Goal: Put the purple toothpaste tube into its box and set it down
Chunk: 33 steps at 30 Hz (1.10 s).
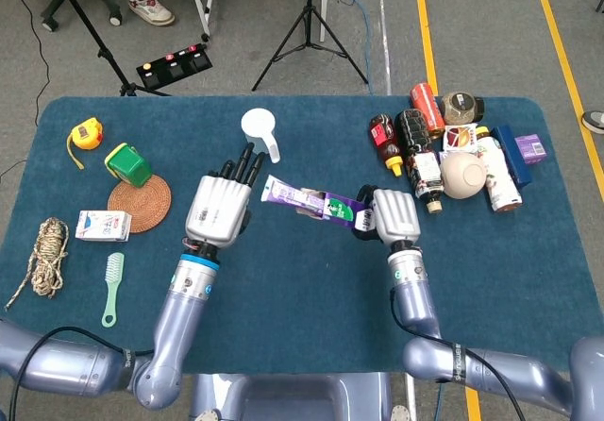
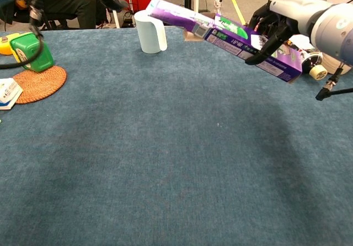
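The right robot hand (image 1: 392, 215) grips the box (image 2: 259, 53) above the bench (image 1: 311, 279), the tube (image 1: 293, 195) half inside, left robot hand (image 1: 219, 206) spread and empty; pushing in and setting down remain.

Purple box (image 2: 265, 50) with green patch; purple-and-white toothpaste tube (image 2: 179, 15)

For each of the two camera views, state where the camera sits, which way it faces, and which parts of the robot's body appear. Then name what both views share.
Head view: sits high above the robot, looks steeply down on the blue table; both forearms show, the left hand open, the right hand holding the purple box.
Chest view: sits at chest height, well above the table, looks forward across the table; only the right hand and forearm clearly show.
Shared: the purple box with the toothpaste tube protruding, the white cup, the green container.
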Each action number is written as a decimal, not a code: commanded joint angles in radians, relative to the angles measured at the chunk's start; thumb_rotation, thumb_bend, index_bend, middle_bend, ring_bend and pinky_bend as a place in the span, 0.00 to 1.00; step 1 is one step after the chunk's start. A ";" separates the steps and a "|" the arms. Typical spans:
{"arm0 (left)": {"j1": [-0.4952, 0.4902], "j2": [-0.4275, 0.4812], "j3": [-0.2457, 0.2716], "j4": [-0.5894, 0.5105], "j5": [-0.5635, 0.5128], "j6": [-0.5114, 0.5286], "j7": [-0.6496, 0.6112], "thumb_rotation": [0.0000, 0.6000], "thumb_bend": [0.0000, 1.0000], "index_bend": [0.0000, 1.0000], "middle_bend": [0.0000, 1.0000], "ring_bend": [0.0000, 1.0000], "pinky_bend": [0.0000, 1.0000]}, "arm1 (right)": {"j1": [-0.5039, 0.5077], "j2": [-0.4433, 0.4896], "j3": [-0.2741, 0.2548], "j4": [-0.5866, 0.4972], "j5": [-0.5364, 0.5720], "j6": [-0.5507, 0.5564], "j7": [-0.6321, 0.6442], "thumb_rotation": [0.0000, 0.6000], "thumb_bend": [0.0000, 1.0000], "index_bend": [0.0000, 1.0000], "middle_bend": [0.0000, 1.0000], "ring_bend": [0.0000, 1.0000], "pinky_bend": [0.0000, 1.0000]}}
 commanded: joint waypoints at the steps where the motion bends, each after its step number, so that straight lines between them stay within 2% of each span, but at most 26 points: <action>1: 0.041 0.097 -0.009 -0.055 0.021 -0.001 -0.035 1.00 0.27 0.03 0.04 0.21 0.52 | -0.013 0.025 0.022 0.009 0.008 -0.029 0.054 1.00 0.53 0.63 0.72 0.74 0.77; 3: 0.061 0.150 0.004 -0.062 0.037 -0.004 -0.039 1.00 0.27 0.03 0.03 0.20 0.51 | -0.021 0.033 0.031 0.021 0.003 -0.046 0.093 1.00 0.53 0.63 0.72 0.74 0.77; 6: 0.100 0.221 0.014 -0.069 0.042 -0.046 -0.108 1.00 0.27 0.03 0.02 0.17 0.47 | -0.032 0.046 0.037 0.045 -0.026 -0.085 0.167 1.00 0.53 0.63 0.72 0.74 0.77; 10: 0.149 0.332 0.039 -0.043 0.065 -0.171 -0.250 1.00 0.27 0.03 0.02 0.14 0.44 | -0.053 0.065 0.036 0.085 -0.103 -0.150 0.302 1.00 0.53 0.63 0.71 0.73 0.75; 13: 0.190 0.405 0.056 0.006 0.110 -0.272 -0.397 1.00 0.27 0.03 0.02 0.14 0.44 | -0.074 0.088 0.038 0.108 -0.201 -0.225 0.467 1.00 0.53 0.63 0.71 0.72 0.74; 16: 0.222 0.451 0.071 0.052 0.149 -0.329 -0.503 1.00 0.27 0.03 0.01 0.13 0.44 | -0.098 0.103 0.047 0.142 -0.308 -0.273 0.652 1.00 0.53 0.63 0.71 0.71 0.74; 20: 0.260 0.499 0.079 0.112 0.184 -0.380 -0.633 1.00 0.27 0.03 0.01 0.13 0.44 | -0.122 0.099 0.044 0.215 -0.432 -0.279 0.859 1.00 0.53 0.63 0.71 0.70 0.73; 28: 0.309 0.579 0.073 0.183 0.231 -0.437 -0.818 1.00 0.27 0.03 0.01 0.13 0.44 | -0.138 0.081 0.053 0.305 -0.520 -0.266 1.122 1.00 0.53 0.63 0.71 0.70 0.73; 33: 0.323 0.608 0.068 0.202 0.243 -0.454 -0.885 1.00 0.27 0.03 0.01 0.13 0.44 | -0.142 0.070 0.063 0.333 -0.519 -0.265 1.223 1.00 0.53 0.63 0.71 0.70 0.73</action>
